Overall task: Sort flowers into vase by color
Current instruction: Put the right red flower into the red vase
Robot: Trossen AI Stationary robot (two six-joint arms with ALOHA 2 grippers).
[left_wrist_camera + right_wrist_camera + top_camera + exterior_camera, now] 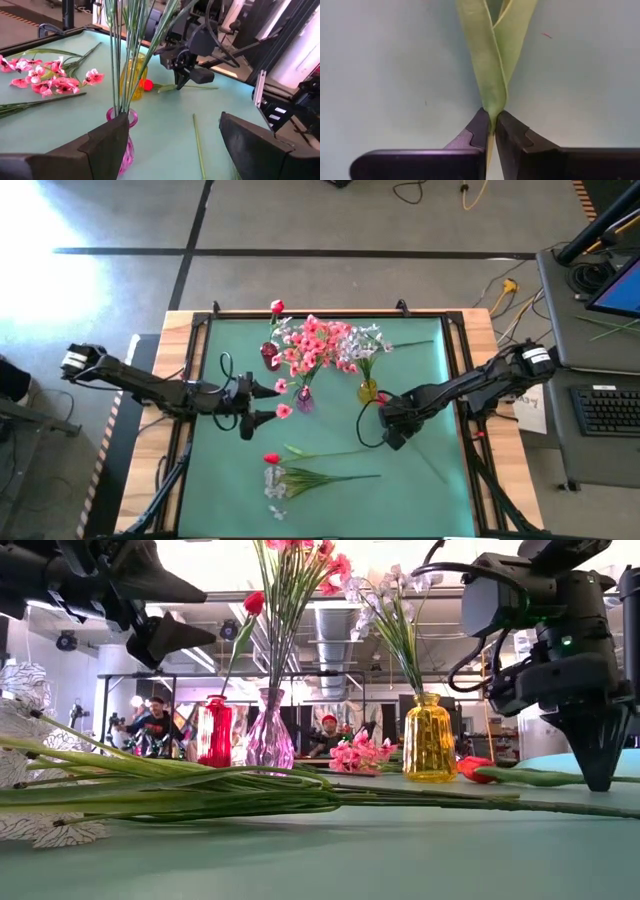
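Observation:
My right gripper points down at the green mat, shut on a red-budded flower that lies beside the yellow vase. White sprays stand in that vase. My left gripper hovers open, level, just left of the pink vase, which holds pink sprays and touches neither finger. A red vase holds a red flower. On the mat's near part lie a red flower and a white spray. A pink spray lies on the far side of the pink vase. My right gripper pinches the red-budded flower at the point where two pale green leaves meet, between its two fingertips. The fingers come from above, pointing down. The flower lies along the mat, its bud toward the yellow vase.
The three vases stand close together at the mat's far middle, with tall sprays rising above them. A raised frame edges the mat. Long green stems stretch across the near part. People sit in the room beyond the table.

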